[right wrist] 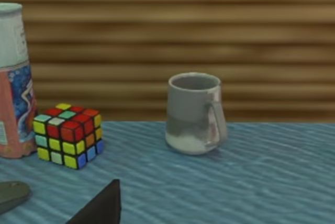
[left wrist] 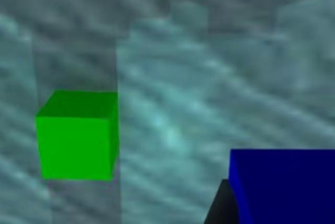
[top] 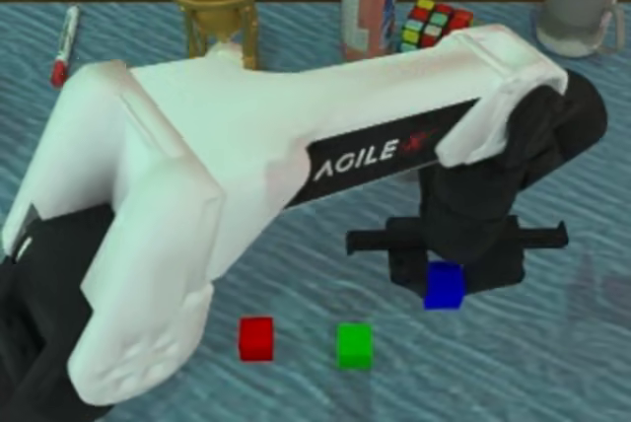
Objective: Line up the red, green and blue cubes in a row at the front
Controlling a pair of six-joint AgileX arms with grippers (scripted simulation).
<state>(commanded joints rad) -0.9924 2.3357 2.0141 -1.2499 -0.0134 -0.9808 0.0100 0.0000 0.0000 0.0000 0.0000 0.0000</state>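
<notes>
Our left arm reaches across the table from the 8 o'clock corner, its gripper (top: 449, 269) poised at about 4 o'clock from the table's centre, right over the blue cube (top: 444, 286). In the left wrist view a dark finger edge shows against the cube's side, so we judge the gripper to be clasped on the blue cube, though whether the cube rests on the table (top: 552, 343) or hangs just above it we cannot tell. The red cube (top: 256, 338) and green cube (top: 354, 345) already sit side by side along the front edge, near 6 o'clock, apart from each other with a clear gap. The blue cube sits to the green one's 2 o'clock, a little farther back than the pair.

To finish this well, we would bring the blue cube towards the front until it is level with the other two, keeping a gap like the one between red and green. We should lower it straight, let it sit flat before letting go, and keep the fingers away from the green cube.

Our right arm does not appear in the top view. Its wrist camera looks at the puzzle cube (right wrist: 67, 135) and grey mug (right wrist: 196, 113). Its fingers' state we cannot tell.
</notes>
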